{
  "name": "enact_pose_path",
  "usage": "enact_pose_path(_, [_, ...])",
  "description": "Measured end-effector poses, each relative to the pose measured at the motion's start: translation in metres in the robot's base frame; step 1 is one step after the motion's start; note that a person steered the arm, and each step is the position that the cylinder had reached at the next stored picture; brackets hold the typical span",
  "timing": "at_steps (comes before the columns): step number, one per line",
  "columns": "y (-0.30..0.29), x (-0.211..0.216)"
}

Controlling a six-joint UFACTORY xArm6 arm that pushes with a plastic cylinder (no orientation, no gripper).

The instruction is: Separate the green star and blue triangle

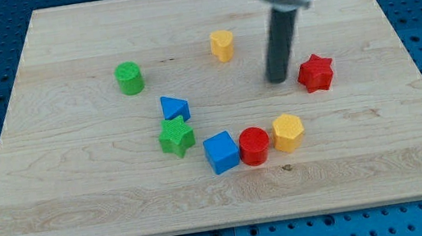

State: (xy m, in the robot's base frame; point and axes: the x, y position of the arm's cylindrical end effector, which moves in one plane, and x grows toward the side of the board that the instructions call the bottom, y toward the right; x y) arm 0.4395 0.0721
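Our tip [278, 80] sits right of centre, just left of the red star [315, 73] — no jaws here — green star [175, 136] touching blue triangle [174, 107].

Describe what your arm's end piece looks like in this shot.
A wide round metal-grey collar with a dark band enters at the view's top. From it hangs a straight, smooth dark grey rod, ending in my tip. No cables, markings or fingers show; the rest of the arm is out of frame.

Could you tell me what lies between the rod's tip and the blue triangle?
Only bare board: in the camera view, no block sits between my tip and the blue triangle, which touches the green star.
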Motion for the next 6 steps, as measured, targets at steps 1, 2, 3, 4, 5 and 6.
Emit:
enact_pose_path(1, [-0.077, 0.034])
enact_pose_path(2, [-0.134, 0.039])
enact_pose_path(3, [-0.145, 0.039])
enact_pose_path(4, [-0.155, 0.039])
enact_pose_path(5, [-0.163, 0.039])
enact_pose_path(6, [-0.134, 0.039])
